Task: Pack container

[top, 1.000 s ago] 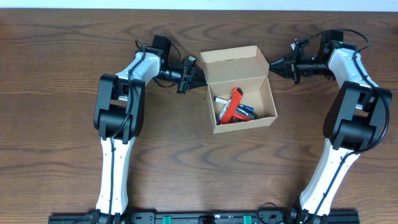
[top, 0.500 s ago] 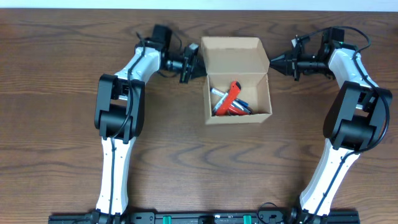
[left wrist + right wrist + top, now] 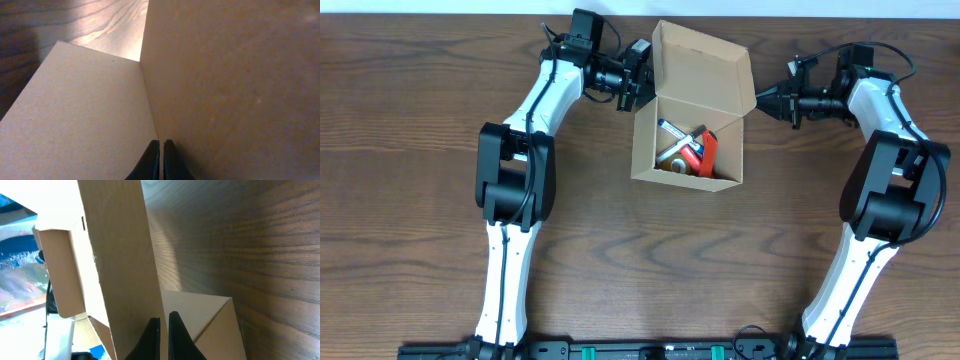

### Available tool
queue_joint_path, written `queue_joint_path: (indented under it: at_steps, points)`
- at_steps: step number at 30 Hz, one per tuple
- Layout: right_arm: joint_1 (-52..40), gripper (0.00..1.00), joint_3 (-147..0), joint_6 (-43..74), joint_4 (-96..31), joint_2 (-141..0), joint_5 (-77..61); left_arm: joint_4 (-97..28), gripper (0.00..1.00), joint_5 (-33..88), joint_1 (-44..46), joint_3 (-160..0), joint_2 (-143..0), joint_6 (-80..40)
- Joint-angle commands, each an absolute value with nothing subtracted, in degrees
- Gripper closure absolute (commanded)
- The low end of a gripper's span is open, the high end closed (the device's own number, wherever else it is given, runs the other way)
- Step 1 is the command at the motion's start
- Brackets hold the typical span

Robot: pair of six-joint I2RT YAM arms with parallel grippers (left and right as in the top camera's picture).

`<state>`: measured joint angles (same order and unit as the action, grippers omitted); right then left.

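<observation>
The container (image 3: pixel 700 65), a tan cardboard box, sits open at the table's far middle with its lid flap raised and turned a little clockwise. Inside lie a red tool (image 3: pixel 704 150) and markers (image 3: pixel 672 154). My left gripper (image 3: pixel 645 76) is at the box's far left corner. In the left wrist view the left gripper (image 3: pixel 161 150) is shut, with a thin cardboard edge of the container (image 3: pixel 225 75) running between its jaws. My right gripper (image 3: pixel 760 100) is at the far right corner. In the right wrist view the right gripper (image 3: pixel 164 325) is shut on an edge of the container (image 3: pixel 120 255).
The dark wood table (image 3: pixel 620 250) stretches toward the near edge in front of the box. Both white arms reach in from the near side, the left arm (image 3: pixel 510 180) and the right arm (image 3: pixel 890 180) flanking the box.
My left gripper has moved toward the far edge and right, taking the box's left corner with it. The box has swung clockwise about the right gripper, which has stayed in place.
</observation>
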<state>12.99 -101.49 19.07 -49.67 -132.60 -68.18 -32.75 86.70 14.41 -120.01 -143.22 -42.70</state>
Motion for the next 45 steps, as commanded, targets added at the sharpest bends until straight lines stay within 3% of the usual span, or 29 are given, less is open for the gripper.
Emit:
queue_joint_path:
  at_steps: [1, 45]
  points:
    - [12.3, 0.99, -101.8, 18.4, -49.7, -132.0, -70.6, -32.7, 0.94, 87.0, 14.2, -121.0, -143.2, -43.3]
    - [12.3, 0.99, -106.7, 18.4, -51.0, -131.8, -70.5, -33.2, 0.94, 81.9, 7.9, -120.9, -143.3, -41.8]
